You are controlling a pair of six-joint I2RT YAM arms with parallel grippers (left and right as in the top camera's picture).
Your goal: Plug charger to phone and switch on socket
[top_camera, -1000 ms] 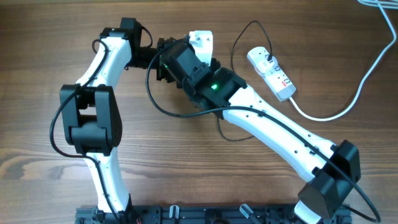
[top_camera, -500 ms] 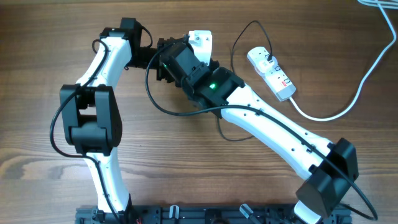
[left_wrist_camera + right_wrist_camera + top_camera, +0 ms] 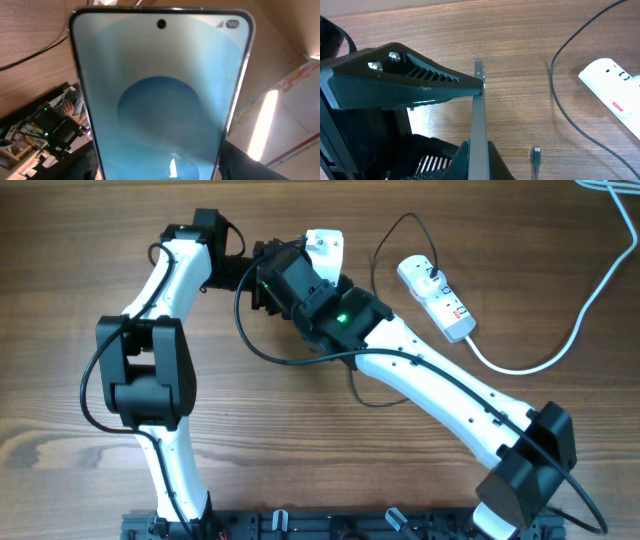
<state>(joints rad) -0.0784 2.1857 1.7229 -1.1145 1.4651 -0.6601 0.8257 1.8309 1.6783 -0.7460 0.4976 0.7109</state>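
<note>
The left gripper (image 3: 159, 167) has its jaws open near the phone (image 3: 160, 95); the right gripper (image 3: 477, 162) has jaws flanking its thin edge, closure I cannot tell; the charger (image 3: 536, 156) plug lies loose on the surface (image 3: 520, 55).

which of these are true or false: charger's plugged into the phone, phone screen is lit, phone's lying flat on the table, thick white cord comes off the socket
1. The charger is plugged into the phone. False: the charger's plug lies loose on the table, apart from the phone.
2. The phone's screen is lit teal-blue. True.
3. The phone lies flat on the table. False: in the right wrist view it stands up on edge.
4. A thick white cord runs off from the socket. True.
</note>
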